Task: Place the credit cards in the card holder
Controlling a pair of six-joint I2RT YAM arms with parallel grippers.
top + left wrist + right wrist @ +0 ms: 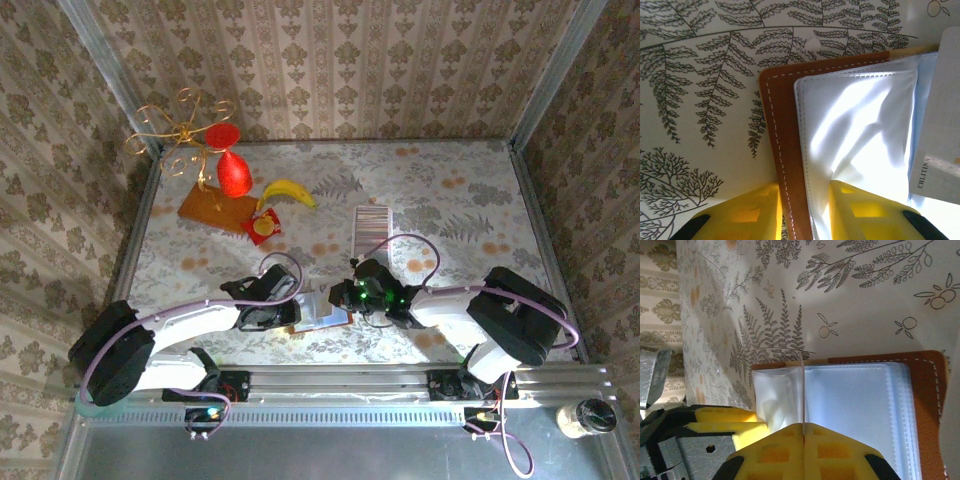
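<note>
Along the left wall we see patterned wallpaper (330, 60), which lines all three sides of the booth. The table (450, 200) wears a pale cloth printed with ferns and orange spots. At its far left corner stands a gold wire ornament (175, 130) with a red vase-like piece (234, 175) on an orange-brown board (215, 210). Just right of these lie a banana (288, 190) and a small red square (266, 226).

Nearer to us, the left gripper (292, 305) reaches in from the left. In its wrist view the yellow fingers (755, 212) sit apart at the card holder (777, 115), over the edge of its brown stitched cover and clear sleeve. The card holder (325, 310) lies open on the cloth between the two arms, its pale sleeves facing up (860, 405).

Just to the right, the right gripper (352, 298) has its fingers pressed together on a single card (803, 390), seen edge-on at the holder's sleeve. From the left wrist the same card (940, 110) shows its grey face over the holder's right side.

Farther back and a little to the right, the strip of credit cards (372, 228) lies flat on the cloth, well apart from the holder.
</note>
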